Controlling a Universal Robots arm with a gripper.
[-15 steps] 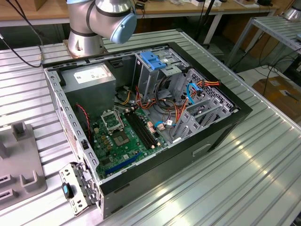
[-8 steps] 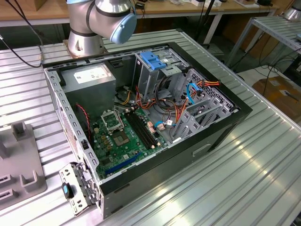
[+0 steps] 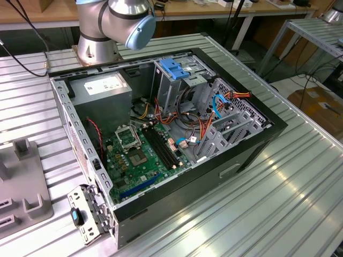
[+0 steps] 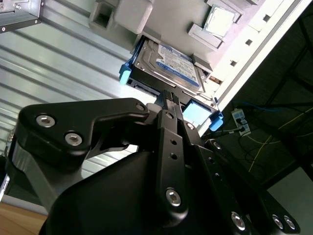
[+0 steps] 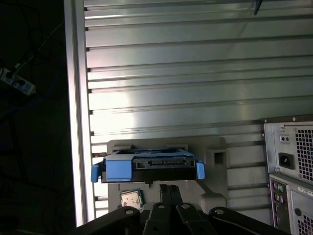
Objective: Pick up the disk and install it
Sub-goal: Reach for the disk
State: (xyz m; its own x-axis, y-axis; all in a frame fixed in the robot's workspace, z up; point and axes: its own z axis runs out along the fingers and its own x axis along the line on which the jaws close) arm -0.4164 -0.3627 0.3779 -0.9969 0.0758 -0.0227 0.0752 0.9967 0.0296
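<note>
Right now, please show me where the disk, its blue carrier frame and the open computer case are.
disk (image 4: 173,61): second wrist view, on its printed label.
blue carrier frame (image 5: 119,169): first wrist view, on its blue front block.
open computer case (image 3: 187,195): exterior view, on its black outer wall.

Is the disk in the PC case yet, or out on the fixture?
Out: the disk sits in the grey fixture on the table, outside the case.

Disk (image 5: 146,167) on fixture (image 5: 215,147) near computer case (image 5: 291,171)
</note>
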